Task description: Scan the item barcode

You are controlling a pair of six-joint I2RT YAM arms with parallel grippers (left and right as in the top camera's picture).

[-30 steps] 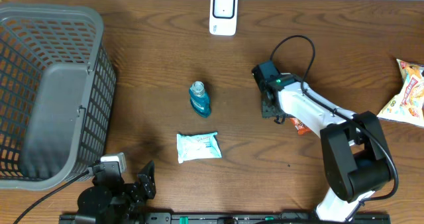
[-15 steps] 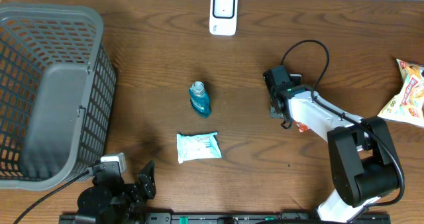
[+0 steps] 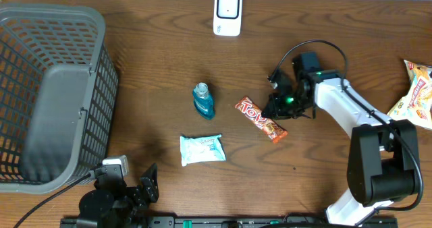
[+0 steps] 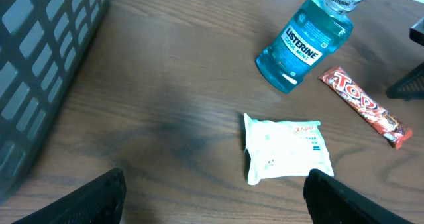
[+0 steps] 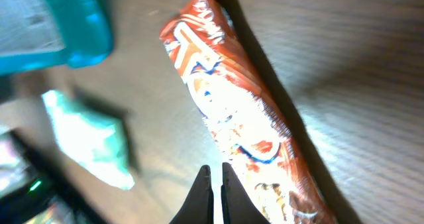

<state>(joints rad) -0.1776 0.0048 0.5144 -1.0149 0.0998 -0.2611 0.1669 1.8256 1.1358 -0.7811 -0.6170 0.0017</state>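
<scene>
The right hand (image 5: pixel 214 172) was pinched shut, tips over the orange candy bar (image 3: pixel 260 120) lying mid-tabletop — the left hand (image 4: pixel 215 177) stood wide, empty, near the front edge.

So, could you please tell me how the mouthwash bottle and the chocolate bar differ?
The mouthwash bottle is clear blue plastic; the chocolate bar has an orange-red wrapper. The bottle is thick and stubby; the bar is thin and long. Both lie on the table.

Grey basket (image 3: pixel 104 113) at left, mouthwash bottle (image 3: pixel 203 101) near wipes packet (image 3: pixel 202 149), snack bag (image 3: pixel 415 96) right.
</scene>
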